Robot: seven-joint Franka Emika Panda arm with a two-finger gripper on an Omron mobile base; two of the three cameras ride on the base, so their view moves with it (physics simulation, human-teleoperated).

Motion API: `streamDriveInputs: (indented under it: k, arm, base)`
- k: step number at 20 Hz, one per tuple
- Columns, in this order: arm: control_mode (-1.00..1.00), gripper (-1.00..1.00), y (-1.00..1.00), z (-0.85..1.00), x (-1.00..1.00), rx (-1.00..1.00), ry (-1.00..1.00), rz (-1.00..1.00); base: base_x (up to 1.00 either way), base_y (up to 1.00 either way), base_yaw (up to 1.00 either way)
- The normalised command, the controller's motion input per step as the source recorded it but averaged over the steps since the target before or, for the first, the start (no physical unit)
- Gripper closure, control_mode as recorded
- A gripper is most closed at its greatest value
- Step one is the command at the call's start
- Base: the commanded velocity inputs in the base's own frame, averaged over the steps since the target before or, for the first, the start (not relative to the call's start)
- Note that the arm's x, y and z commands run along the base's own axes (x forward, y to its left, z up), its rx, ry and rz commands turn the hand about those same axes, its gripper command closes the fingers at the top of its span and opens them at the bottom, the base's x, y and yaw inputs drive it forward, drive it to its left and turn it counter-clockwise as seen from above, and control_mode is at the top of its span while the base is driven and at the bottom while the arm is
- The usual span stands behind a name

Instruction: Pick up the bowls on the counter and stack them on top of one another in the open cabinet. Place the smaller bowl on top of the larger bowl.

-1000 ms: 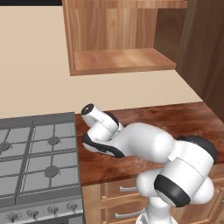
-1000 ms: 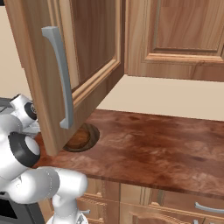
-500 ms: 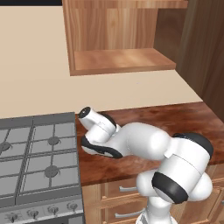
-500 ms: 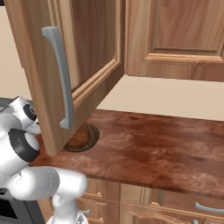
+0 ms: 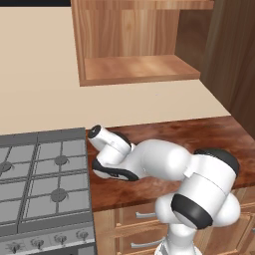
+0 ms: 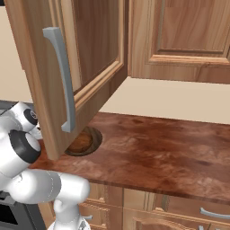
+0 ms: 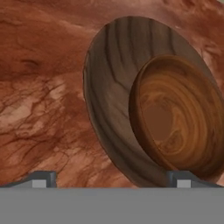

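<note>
The larger bowl [image 7: 109, 87], wide and dark brown, lies on the counter [image 7: 39, 96] with the smaller bowl [image 7: 179, 118], reddish-brown, sitting in it toward one side. My gripper [image 7: 111, 180] hangs open just above them, its fingertips [image 7: 40, 179] far apart and holding nothing. One tip stands by the large bowl's near rim. From the right base view the stacked bowls [image 6: 85, 140] peek out under the open cabinet door [image 6: 67, 76]. In the left base view my arm [image 5: 149, 162] covers them. The open cabinet [image 5: 139, 67] hangs above with a bare shelf.
A grey gas stove [image 5: 40, 174] adjoins the counter [image 5: 199, 134] on the left, close to my hand. The open door juts out over the counter [image 6: 157, 152]. A tall dark wood unit [image 5: 234, 64] stands at the right.
My wrist has shifted slightly left and down toward the counter over the last second. The bowls have stayed put.
</note>
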Motion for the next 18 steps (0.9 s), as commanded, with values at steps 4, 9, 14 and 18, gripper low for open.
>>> streamDriveInputs:
  k: [4,9,14,18]
  arm:
    - [-1.0,-1.0,-0.15,-0.07,0.0,0.0,0.0,0.0]
    - [-1.0,-1.0,-0.18,-0.09,0.0,0.0,0.0,0.0]
    - [-1.0,-1.0,-0.05,-0.13,0.0,-0.02,0.0,0.0]
    - [-1.0,-1.0,0.0,-0.12,0.0,-0.02,0.0,0.0]
  base:
    - [0.0,0.0,0.0]
    - [0.0,0.0,0.0]
    - [0.0,0.0,0.0]
    - [0.0,0.0,0.0]
